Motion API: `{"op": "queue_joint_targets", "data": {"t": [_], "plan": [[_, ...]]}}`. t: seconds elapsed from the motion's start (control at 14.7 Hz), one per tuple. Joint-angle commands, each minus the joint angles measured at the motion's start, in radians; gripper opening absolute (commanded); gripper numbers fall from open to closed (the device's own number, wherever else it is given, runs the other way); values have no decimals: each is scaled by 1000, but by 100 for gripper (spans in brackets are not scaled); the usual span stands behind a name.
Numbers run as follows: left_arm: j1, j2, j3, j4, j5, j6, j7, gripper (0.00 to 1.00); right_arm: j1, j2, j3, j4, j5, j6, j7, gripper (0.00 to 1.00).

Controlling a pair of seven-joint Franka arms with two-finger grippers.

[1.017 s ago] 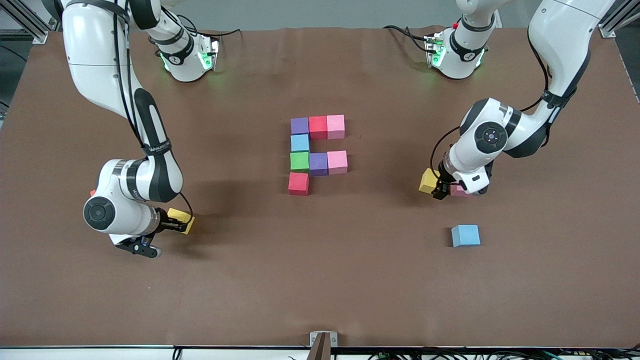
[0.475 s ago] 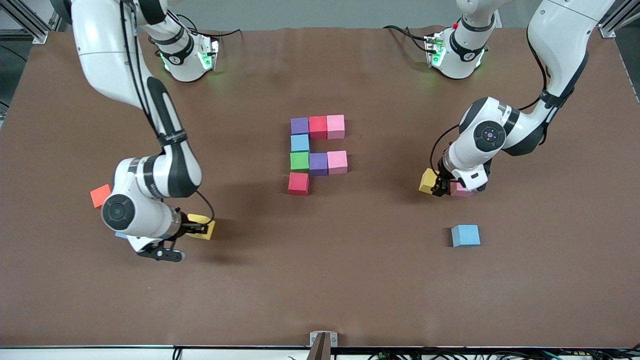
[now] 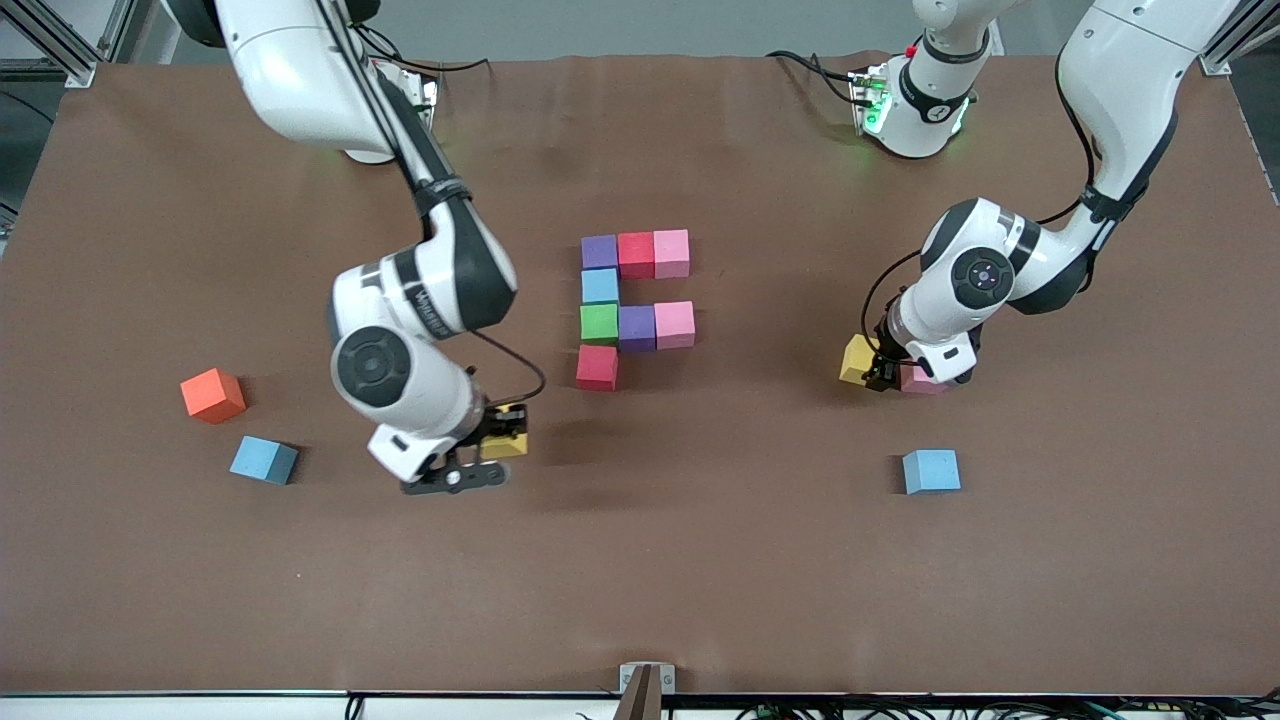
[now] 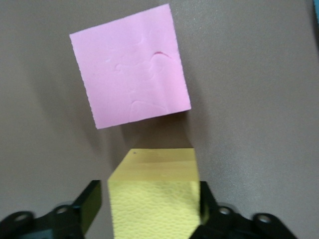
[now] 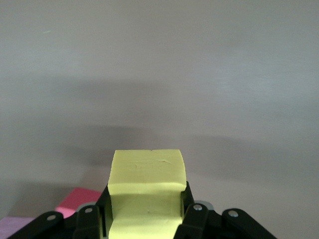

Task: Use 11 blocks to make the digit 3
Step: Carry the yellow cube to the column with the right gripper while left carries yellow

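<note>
Eight blocks form a partial figure mid-table: purple (image 3: 599, 251), red (image 3: 636, 253) and pink (image 3: 671, 252) in a row, then light blue (image 3: 600, 286), green (image 3: 599, 323), purple (image 3: 636, 327), pink (image 3: 674, 324) and red (image 3: 597, 366). My right gripper (image 3: 503, 441) (image 5: 144, 211) is shut on a yellow block (image 3: 506, 445) (image 5: 147, 174), squeezing it, above the table beside that red block. My left gripper (image 3: 878, 373) (image 4: 149, 209) straddles another yellow block (image 3: 856, 360) (image 4: 154, 194) on the table. One finger touches it and the other stands slightly apart. A pink block (image 3: 920, 381) (image 4: 130, 64) lies near it.
A light blue block (image 3: 931, 471) lies loose toward the left arm's end, nearer the front camera. Toward the right arm's end sit an orange cube (image 3: 213, 395) and another light blue block (image 3: 264, 460). The brown table (image 3: 700, 560) is bare along its front.
The right arm has carried its yellow block from the right arm's end toward the figure, uncovering the orange and light blue cubes. The left gripper's jaws have narrowed around its yellow block.
</note>
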Motion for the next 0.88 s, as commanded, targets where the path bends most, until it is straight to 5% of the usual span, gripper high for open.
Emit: {"op": "queue_joint_targets", "data": {"t": [0.0, 0.2, 0.81], "plan": [[13, 0, -13, 17, 2, 10, 10, 41, 44, 79, -9, 89, 15, -15, 9, 33], [4, 20, -13, 76, 2, 0, 47, 22, 74, 129, -9, 126, 17, -13, 114, 33], [-50, 120, -16, 365, 0, -230, 194, 15, 128, 214, -15, 169, 91, -2, 138, 33]]}}
